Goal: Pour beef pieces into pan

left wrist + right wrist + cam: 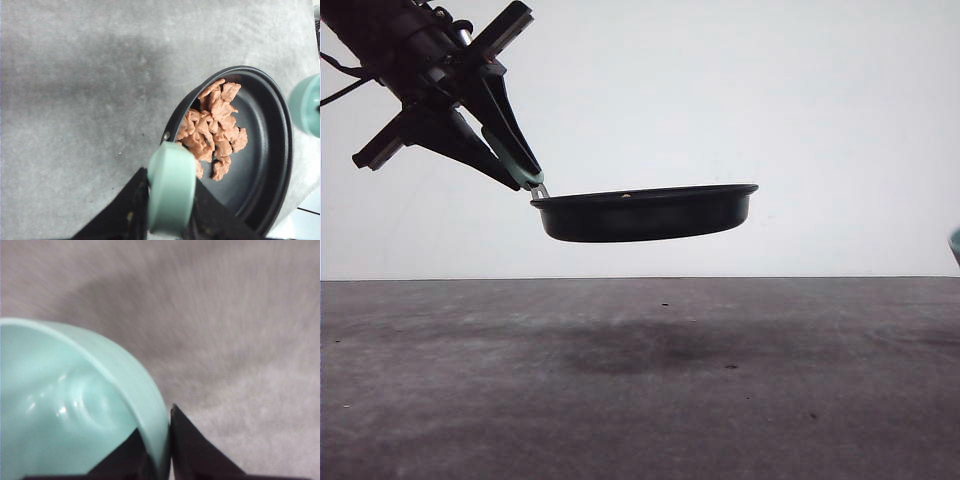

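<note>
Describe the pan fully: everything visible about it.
The pan is shallow, round and black, seemingly non-stick, with a rivet at its rim and a mint-green handle on a thin metal neck. The left tool clamps that handle, holding the pan in the air above the grey table, roughly level. Beef pieces lie heaped inside, near the handle side.

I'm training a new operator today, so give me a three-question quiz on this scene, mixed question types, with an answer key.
1. True or false: the pan rests on the table.
2. Where are the beef pieces? A) on the table B) in the pan C) in the bowl
3. What does the left gripper grip?

Key:
1. False; it is held in the air.
2. B
3. The pan's green handle.
</note>
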Robot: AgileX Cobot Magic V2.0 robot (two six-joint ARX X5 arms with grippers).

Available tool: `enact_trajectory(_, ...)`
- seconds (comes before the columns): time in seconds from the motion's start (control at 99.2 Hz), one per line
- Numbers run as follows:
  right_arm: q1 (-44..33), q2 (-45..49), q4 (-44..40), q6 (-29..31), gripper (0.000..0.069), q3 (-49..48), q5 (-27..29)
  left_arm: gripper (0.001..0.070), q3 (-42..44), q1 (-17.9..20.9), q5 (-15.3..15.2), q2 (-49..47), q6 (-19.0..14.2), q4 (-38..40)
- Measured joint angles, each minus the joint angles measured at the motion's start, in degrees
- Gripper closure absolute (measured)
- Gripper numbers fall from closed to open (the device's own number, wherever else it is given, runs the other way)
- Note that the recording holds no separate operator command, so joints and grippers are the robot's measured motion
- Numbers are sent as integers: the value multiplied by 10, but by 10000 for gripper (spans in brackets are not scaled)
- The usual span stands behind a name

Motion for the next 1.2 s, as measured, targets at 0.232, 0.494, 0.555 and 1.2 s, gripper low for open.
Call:
enact_trajectory(0.232, -1, 68, -16, -10, 672, 0, -18, 655, 0, 0, -1, 0, 0, 0)
enact_trajectory(0.494, -1, 77, -11, -22, 668, 1, -12, 655, 0, 0, -1, 0, 0, 0)
enact_trajectory(0.555, 0, 77, -12, -25, 656, 1, -12, 655, 0, 0, -1, 0, 0, 2)
enact_trajectory(1.2, 1, -7, -89, -30, 351, 170, -83, 655, 0, 0, -28, 0, -1, 30)
